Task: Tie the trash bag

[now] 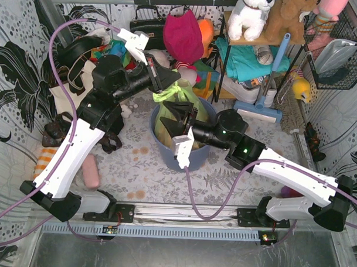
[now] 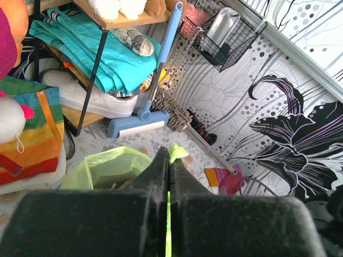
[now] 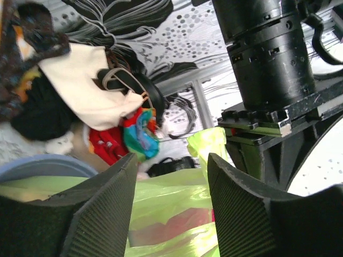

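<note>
The lime-green trash bag (image 1: 180, 105) sits in a blue-grey round bin (image 1: 196, 159) at the middle of the top view. My left gripper (image 1: 176, 76) is shut on the bag's far rim and holds it pulled up; in the left wrist view green plastic (image 2: 178, 152) sticks out past the closed fingertips. My right gripper (image 1: 170, 120) is open just over the bag's near side. In the right wrist view the bag (image 3: 171, 206) lies between its two ribbed pads (image 3: 233, 209), with the left arm's wrist close on the right.
A magenta cloth bag (image 1: 183, 34), handbags and toys crowd the back. A shelf rack (image 1: 251, 60) with teal cloth and a blue brush (image 1: 263, 104) stand back right. A pink roll (image 1: 92, 171) lies at front left. A wire basket (image 1: 339, 54) hangs right.
</note>
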Robot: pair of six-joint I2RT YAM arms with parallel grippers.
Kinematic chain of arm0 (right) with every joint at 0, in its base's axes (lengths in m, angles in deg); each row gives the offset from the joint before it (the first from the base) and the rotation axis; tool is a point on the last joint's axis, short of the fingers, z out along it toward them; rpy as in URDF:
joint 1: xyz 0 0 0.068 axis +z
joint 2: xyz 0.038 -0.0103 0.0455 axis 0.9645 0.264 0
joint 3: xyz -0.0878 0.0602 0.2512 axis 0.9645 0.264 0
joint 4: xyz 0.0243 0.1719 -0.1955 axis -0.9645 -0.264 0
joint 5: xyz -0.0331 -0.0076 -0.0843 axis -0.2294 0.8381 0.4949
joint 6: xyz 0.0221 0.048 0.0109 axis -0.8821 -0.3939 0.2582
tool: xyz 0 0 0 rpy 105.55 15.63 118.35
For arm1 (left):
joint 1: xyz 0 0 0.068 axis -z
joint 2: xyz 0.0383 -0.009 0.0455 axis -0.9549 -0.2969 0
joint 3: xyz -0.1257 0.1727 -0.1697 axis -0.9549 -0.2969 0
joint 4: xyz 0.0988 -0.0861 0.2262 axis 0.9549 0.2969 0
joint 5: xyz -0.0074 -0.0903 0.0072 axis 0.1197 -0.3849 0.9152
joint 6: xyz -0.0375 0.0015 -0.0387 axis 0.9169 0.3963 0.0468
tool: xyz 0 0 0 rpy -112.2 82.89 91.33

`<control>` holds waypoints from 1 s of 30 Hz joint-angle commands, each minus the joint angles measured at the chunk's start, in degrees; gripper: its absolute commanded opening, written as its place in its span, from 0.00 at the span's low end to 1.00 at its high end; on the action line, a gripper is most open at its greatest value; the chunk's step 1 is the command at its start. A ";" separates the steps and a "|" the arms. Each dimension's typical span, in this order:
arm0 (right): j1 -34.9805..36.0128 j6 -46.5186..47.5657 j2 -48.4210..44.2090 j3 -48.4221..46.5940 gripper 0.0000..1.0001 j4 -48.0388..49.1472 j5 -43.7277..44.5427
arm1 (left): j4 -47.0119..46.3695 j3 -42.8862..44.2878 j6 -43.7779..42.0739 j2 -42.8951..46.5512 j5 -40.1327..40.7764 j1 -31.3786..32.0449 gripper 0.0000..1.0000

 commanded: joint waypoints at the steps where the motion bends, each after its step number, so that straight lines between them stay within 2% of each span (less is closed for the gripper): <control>1: 0.95 10.69 0.85 0.87 0.54 7.64 3.36 | 0.83 3.08 0.70 -0.99 -0.44 0.13 0.00; 6: 1.98 11.90 2.19 3.42 0.49 16.93 4.98 | 0.98 3.34 0.88 -1.88 -1.86 0.14 0.00; 18: 2.34 23.35 8.50 2.12 0.47 20.36 14.45 | -0.19 2.30 1.45 -1.42 -2.50 0.14 0.00; 27: 2.44 32.35 14.25 4.54 0.46 41.21 20.18 | -1.15 2.12 3.08 -1.56 -3.06 0.14 0.00; 30: 2.42 32.13 14.47 4.67 0.38 42.61 20.24 | 0.17 4.03 2.85 -2.42 -3.21 0.14 0.00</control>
